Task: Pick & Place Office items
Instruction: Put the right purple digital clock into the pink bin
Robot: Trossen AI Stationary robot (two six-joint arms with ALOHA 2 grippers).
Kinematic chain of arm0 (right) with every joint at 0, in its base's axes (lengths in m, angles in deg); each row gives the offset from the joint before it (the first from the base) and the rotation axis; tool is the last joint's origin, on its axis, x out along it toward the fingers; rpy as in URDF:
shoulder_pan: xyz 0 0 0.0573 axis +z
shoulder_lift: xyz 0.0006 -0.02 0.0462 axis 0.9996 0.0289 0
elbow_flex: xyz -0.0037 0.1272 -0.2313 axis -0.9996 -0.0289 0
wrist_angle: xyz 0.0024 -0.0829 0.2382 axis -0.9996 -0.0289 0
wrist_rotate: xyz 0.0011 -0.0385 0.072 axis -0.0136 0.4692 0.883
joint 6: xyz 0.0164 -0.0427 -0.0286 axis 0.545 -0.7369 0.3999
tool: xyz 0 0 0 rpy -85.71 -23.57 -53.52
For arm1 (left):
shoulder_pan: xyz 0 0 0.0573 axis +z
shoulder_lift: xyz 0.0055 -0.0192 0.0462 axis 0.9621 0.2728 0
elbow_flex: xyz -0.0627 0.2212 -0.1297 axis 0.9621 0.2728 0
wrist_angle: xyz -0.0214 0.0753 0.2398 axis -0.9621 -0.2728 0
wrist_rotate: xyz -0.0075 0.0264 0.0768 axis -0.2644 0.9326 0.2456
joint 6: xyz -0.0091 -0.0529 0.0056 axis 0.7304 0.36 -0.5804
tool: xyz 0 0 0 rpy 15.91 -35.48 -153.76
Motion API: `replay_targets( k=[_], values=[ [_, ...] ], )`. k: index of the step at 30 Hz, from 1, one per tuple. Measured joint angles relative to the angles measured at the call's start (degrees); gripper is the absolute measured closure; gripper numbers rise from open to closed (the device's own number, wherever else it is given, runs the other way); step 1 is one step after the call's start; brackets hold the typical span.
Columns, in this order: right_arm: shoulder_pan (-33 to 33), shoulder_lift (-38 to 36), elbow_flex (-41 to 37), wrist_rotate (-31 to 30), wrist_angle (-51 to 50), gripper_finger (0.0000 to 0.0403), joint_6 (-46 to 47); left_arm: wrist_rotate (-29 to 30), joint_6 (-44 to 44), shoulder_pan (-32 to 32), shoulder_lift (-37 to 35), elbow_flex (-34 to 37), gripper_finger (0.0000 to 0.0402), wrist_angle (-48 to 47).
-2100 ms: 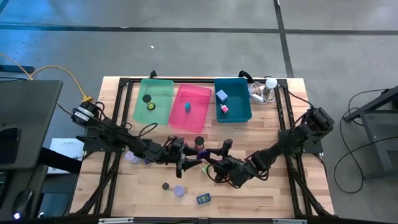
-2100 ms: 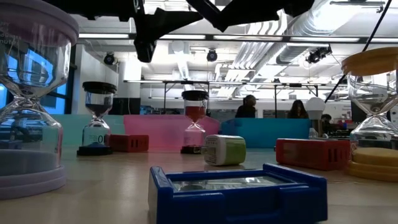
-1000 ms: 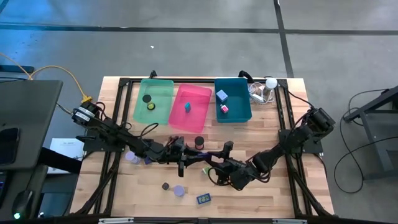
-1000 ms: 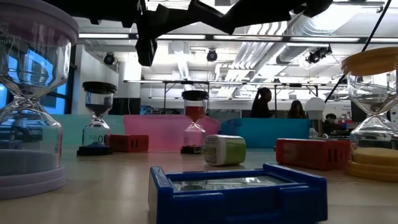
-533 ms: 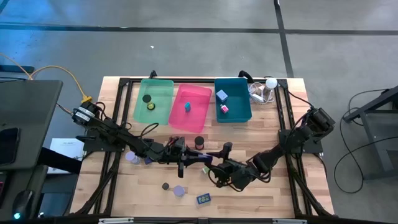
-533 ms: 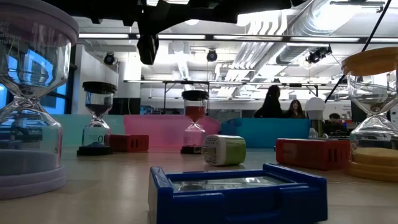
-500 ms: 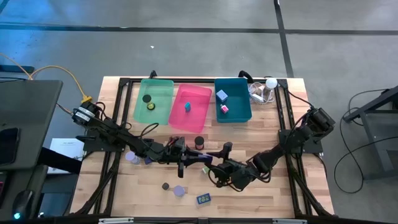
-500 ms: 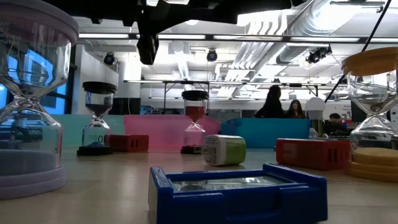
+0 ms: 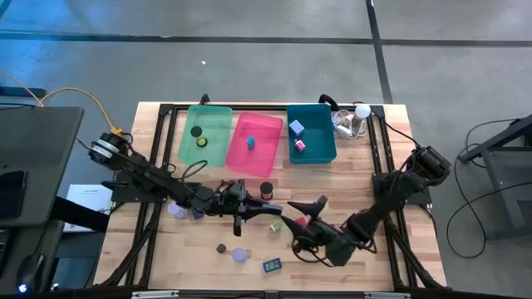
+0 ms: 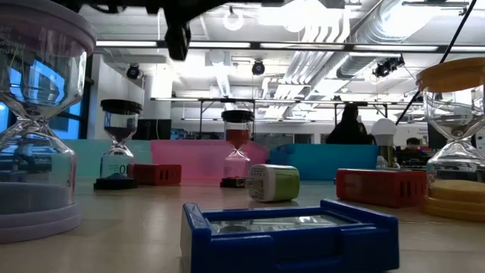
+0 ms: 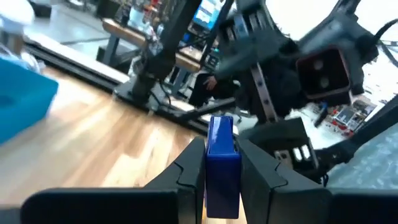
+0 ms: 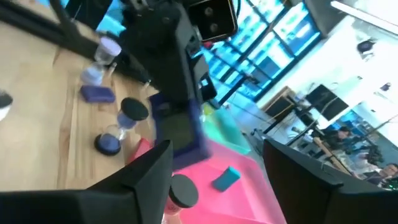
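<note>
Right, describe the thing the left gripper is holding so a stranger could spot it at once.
Start at the pink bin in the middle of the row of three, then drop toward the table's centre, where the left gripper hangs above the wood. The blue block is clamped edge-on between its dark fingers, the only item lifted off the table.

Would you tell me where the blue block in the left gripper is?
The blue block is pinched between the left gripper's fingers, above mid-table, near the right gripper.
</note>
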Motion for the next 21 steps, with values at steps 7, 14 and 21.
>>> replay_targets(
  k=[7,14,21],
  values=[
    [2.4,0.0,0.0,-3.2,2.3,0.0172,-1.1,0.5,-0.5,6.8,-12.8,0.0,0.0344,-20.2],
    [2.4,0.0,0.0,-2.8,2.2,0.0172,2.7,1.7,1.2,19.7,-17.5,0.0,0.0344,-35.9],
    [2.4,0.0,0.0,0.6,2.0,0.0172,6.1,0.8,2.1,29.2,-13.8,0.0,0.0344,-37.5]
  ],
)
